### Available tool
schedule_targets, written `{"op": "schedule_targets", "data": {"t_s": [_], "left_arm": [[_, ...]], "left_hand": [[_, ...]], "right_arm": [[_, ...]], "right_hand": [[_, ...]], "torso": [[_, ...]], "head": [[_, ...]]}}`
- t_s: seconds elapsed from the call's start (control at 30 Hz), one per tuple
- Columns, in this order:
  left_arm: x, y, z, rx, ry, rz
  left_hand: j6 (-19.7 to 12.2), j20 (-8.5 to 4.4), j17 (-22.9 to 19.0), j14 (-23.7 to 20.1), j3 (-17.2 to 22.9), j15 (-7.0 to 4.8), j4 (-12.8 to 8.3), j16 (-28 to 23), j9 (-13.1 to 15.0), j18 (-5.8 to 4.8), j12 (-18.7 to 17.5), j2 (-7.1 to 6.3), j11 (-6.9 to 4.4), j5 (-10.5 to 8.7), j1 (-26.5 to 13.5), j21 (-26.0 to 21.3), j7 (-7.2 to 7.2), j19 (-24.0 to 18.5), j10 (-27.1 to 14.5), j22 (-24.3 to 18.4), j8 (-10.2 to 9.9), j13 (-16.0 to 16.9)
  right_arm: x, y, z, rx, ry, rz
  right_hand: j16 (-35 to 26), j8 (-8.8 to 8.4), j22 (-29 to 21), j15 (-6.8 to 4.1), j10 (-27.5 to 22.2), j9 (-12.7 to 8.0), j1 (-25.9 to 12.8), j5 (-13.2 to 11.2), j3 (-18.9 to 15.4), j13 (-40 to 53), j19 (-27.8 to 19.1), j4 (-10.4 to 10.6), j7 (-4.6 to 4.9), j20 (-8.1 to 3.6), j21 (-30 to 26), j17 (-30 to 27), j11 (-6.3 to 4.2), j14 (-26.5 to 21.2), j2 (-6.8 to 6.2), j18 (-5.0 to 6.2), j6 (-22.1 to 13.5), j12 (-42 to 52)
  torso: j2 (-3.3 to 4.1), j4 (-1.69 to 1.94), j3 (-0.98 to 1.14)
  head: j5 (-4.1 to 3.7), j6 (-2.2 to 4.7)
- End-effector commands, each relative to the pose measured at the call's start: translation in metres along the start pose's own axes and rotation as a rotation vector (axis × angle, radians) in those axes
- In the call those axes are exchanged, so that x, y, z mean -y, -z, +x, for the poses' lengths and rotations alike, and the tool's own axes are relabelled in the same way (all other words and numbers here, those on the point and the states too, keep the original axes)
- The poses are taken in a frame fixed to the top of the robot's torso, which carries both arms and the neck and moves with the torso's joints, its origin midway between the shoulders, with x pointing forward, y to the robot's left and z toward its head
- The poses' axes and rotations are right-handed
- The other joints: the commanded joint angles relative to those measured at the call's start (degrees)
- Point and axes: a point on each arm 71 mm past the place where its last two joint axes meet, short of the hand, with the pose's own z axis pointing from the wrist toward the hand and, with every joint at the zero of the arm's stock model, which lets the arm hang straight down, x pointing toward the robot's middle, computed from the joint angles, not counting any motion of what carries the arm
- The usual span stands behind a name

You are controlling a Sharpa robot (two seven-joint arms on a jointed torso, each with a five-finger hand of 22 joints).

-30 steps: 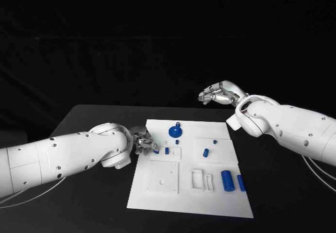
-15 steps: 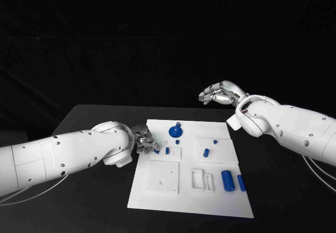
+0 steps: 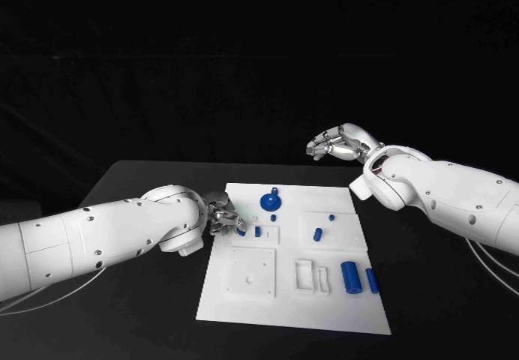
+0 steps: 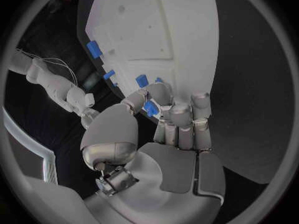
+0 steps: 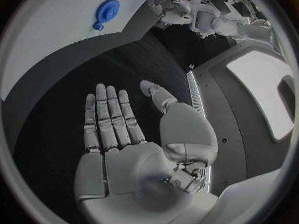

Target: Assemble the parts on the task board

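Pinching small blue part [image 4: 150,109], left hand [image 3: 224,220] at task board [image 3: 259,304] edge; right hand [image 3: 340,144] raised, fingers spread.

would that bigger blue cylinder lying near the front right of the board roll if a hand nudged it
Probably: the blue cylinder lies on its side on the flat white task board, apparently unrestrained. It looks rigid, likely light plastic. The smaller blue piece beside it might stop a roll that way.

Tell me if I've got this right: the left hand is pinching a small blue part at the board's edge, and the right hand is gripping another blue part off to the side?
Not quite. The left hand does pinch a small blue part at the task board, but the right hand holds nothing: the right wrist view shows its palm bare and fingers spread, above the black table.
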Motion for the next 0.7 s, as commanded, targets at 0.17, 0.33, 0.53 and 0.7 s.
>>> {"op": "schedule_targets", "data": {"t_s": [0.17,0.33,0.53,0.7], "left_arm": [[0.0007,-0.0008,0.0117,-0.059,-0.03,0.004],[0.001,-0.0007,0.0117,-0.057,-0.029,0.01],[0.0009,-0.0007,0.0116,-0.058,-0.029,0.013],[0.0021,-0.0009,0.0119,-0.056,-0.028,0.016]], "left_hand": [[8.95,-6.38,0.29,1.92,-0.11,-2.75,-0.76,0.84,0.27,0.51,1.54,0.01,-0.73,3.1,-0.82,0.43,-4.96,0.36,-0.44,0.77,0.43,1.15],[9.55,-6.38,0.53,2.13,-0.18,-2.89,-0.68,1.51,0.5,0.57,2.63,0.32,-0.93,3.73,-1.25,0.62,-5.19,0.55,-0.41,0.79,0.77,1.88],[10.25,-6.38,0.86,2.09,-0.36,-3.09,-0.05,2.33,0.87,0.68,4.29,0.72,-1.2,2.7,-2.1,0.81,-5.49,0.63,-0.63,0.81,1.27,3.01],[10.45,-6.4,1.0,2.04,-0.41,-3.2,0.41,2.7,1.06,0.77,5.07,0.87,-1.33,1.42,-2.46,0.92,-5.62,0.66,-0.84,0.82,1.54,3.53]], "right_arm": [[0.0,0.0003,0.0009,-0.012,-0.003,-0.007],[0.0002,0.0003,0.0009,-0.012,-0.004,-0.006],[0.0005,0.0004,0.0009,-0.012,-0.004,-0.006],[0.0006,0.0004,0.0012,-0.013,-0.004,-0.005]], "right_hand": [[-0.31,0.32,0.09,0.11,0.47,-0.09,-0.36,0.53,-0.11,-0.06,-0.37,-0.07,0.06,0.04,-0.37,-0.09,-0.07,0.14,-0.13,1.1,-0.44,-0.37],[-0.31,0.33,0.1,0.11,0.49,-0.12,-0.36,0.7,-0.1,-0.06,-0.36,-0.07,0.07,0.06,-0.37,-0.11,-0.07,0.15,-0.13,1.12,-0.44,-0.41],[-0.31,0.36,0.12,0.11,0.52,-0.15,-0.35,0.9,-0.08,-0.05,-0.36,-0.07,0.07,0.08,-0.38,-0.12,-0.07,0.15,-0.12,1.14,-0.45,-0.46],[-0.31,0.37,0.13,0.11,0.55,-0.18,-0.35,1.08,-0.07,-0.05,-0.37,-0.07,0.07,0.1,-0.4,-0.13,-0.07,0.16,-0.12,1.16,-0.45,-0.5]], "torso": [[-0.03,0.06,-0.08],[-0.02,0.07,-0.07],[0.0,0.09,-0.11],[-0.01,0.08,-0.1]], "head": [[-0.03,-0.11],[-0.05,-0.13],[-0.06,-0.2],[-0.03,-0.18]]}}
